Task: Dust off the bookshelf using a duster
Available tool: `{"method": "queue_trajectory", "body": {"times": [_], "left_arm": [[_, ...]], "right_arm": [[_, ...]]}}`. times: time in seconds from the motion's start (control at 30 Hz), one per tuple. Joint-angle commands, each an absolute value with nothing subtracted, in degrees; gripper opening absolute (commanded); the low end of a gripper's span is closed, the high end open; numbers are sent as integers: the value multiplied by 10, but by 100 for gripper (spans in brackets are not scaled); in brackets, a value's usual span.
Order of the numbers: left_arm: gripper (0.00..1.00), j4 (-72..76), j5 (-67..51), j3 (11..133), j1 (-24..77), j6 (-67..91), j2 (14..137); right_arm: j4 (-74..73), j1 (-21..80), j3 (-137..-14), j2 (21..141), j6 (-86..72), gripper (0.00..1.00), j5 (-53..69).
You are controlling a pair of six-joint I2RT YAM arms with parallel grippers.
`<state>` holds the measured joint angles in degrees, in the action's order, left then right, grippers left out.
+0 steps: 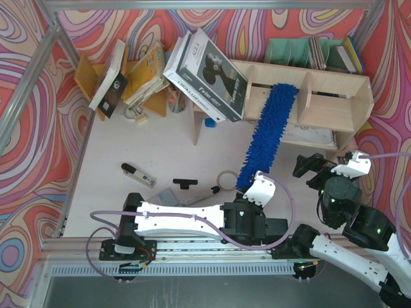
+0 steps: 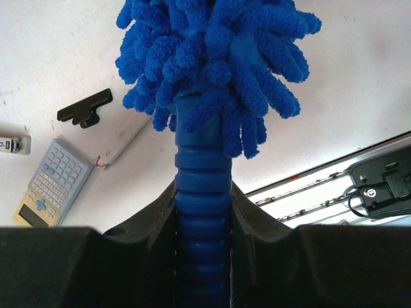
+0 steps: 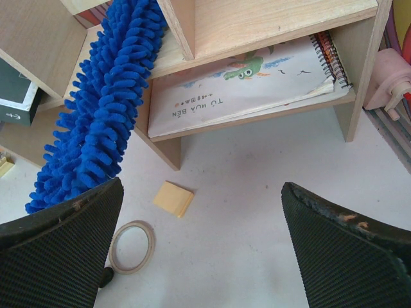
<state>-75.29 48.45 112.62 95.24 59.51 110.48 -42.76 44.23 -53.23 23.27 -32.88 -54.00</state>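
The duster [image 1: 266,131] is long, bright blue and shaggy. It slants from my left gripper [image 1: 249,186] up to the bookshelf [image 1: 327,106], and its far end lies on the shelf board between two upright dividers. In the left wrist view my left gripper [image 2: 203,215] is shut on the ribbed blue handle [image 2: 203,186] just below the fluffy head. My right gripper [image 1: 313,164] is open and empty in front of the shelf's right end. In the right wrist view its fingers [image 3: 61,247] stand wide apart over the table, with the duster [image 3: 103,109] to their left and the bookshelf [image 3: 270,19] ahead.
A spiral notebook [image 3: 244,83] lies on the low shelf board. A tape ring [image 3: 131,247] and a yellow note pad [image 3: 173,199] lie on the table. A large boxed item [image 1: 205,74] leans on the shelf's left end. A calculator [image 2: 54,186], a black clip [image 2: 85,108] and books [image 1: 141,77] lie to the left.
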Motion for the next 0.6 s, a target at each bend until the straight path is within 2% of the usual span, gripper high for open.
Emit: {"method": "queue_trajectory", "body": {"times": [0.0, 0.23, 0.57], "left_arm": [[0, -743, 512, 1126, 950, 581, 1082], [0, -741, 566, 1181, 953, 546, 1061], [0, -731, 567, 1171, 965, 547, 1053]], "right_arm": [[-438, 443, -530, 226, -337, 99, -548], [-438, 442, -530, 221, -337, 99, -547], [-437, 443, -530, 228, -336, 99, -547]]}}
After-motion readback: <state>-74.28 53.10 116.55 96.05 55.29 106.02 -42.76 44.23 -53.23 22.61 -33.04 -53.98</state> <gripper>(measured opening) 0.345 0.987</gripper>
